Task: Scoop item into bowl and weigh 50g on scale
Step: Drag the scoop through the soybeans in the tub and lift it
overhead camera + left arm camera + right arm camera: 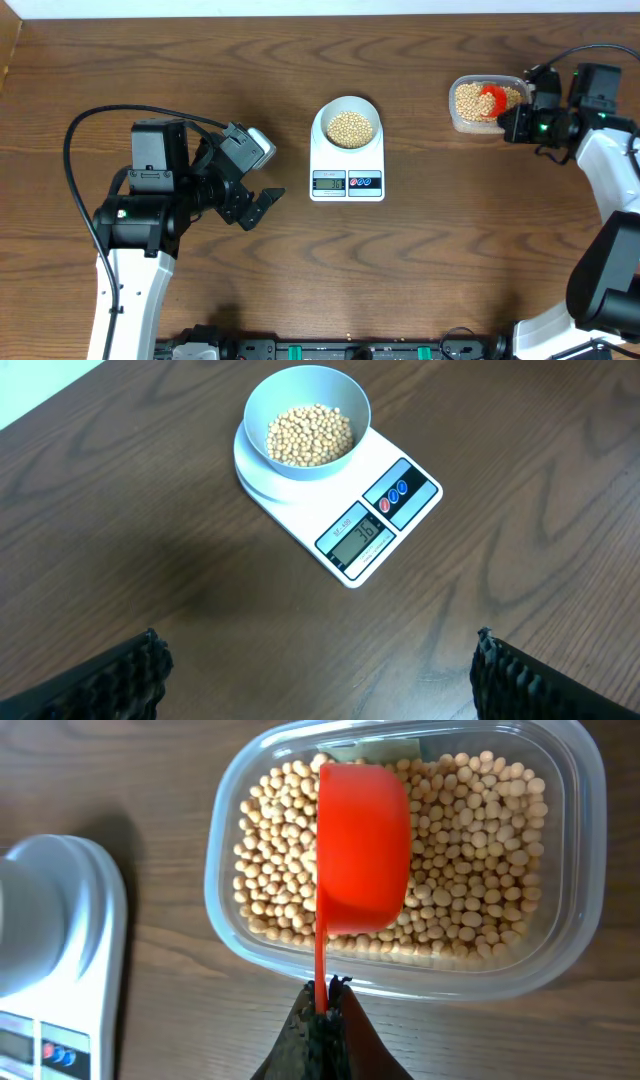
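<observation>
My right gripper [325,1012] is clenched on the thin handle of the orange-red scoop [362,840]; its rigid plastic cup lies straight ahead of the jaws, over the beans [470,870] filling the clear, thin-walled tub [580,920]. I judge the beans hard, smooth and round, light singly, prone to roll and spill; they are best taken by scoop, kept level; the slim handle may pivot in the grip. My left gripper [258,205] stands released, grasping nothing; well ahead of its jaws the pale, glossy bowl [300,390], part-filled with more beans, sits on the flat white scale [405,490] on the wood-grain table [150,540]; the bowl looks light and apt to slide.
</observation>
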You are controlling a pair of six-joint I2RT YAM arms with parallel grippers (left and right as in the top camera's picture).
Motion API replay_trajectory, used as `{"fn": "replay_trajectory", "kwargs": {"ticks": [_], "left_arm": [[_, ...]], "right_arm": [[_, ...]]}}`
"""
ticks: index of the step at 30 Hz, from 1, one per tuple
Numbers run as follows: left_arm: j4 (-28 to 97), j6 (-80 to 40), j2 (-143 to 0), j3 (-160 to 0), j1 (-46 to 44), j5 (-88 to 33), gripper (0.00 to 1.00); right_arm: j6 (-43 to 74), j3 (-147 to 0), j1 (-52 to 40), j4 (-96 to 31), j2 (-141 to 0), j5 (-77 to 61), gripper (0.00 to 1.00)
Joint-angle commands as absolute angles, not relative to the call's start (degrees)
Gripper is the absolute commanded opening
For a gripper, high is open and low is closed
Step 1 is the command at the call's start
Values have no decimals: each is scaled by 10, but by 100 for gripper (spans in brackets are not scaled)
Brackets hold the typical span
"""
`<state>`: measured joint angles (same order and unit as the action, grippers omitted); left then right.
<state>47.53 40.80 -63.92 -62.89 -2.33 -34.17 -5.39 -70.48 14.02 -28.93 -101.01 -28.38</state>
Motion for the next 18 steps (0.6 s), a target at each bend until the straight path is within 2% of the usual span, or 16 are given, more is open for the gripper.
{"fn": "replay_trajectory", "kwargs": {"ticks": [1, 18], "left_arm": [[475, 416, -641, -640, -20, -343, 98], [475, 416, -641, -640, -20, -343, 98]], "right_arm": [[-47, -703, 159, -289, -1014, -368, 1], [-17, -703, 185, -285, -1014, -458, 1]]}}
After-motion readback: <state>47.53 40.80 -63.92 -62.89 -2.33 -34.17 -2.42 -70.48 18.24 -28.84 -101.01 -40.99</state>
